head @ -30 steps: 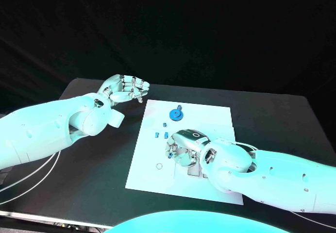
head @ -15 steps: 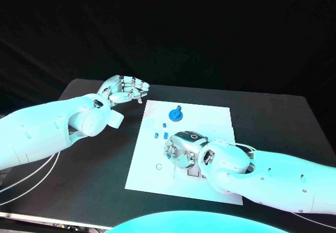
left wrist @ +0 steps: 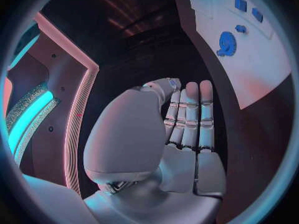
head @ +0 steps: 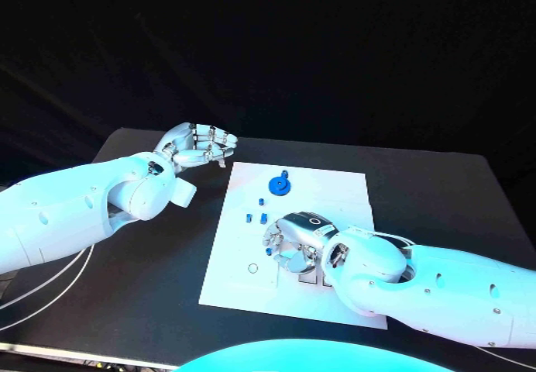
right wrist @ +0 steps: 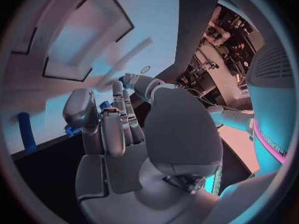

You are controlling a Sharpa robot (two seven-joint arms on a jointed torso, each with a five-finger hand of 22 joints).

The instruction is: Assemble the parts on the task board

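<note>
The black surface (head: 146, 279) is carrying the white task board (head: 335, 194) at its centre. The right hand (head: 297, 240) is curling down at the board's middle, apparently seating a small blue part (head: 269, 249); whether it is pinching it, I cannot tell. The left hand (head: 199, 144), loosely curled, holding nothing, is waiting at ten o'clock. The blue gear (head: 280, 183) is sitting at twelve. No writing is legible.

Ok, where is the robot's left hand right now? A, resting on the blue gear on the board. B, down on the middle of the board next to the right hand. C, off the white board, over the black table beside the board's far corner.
C: in the head view the left hand hangs over the black table, off the task board, away from the blue gear and the right hand.
</note>
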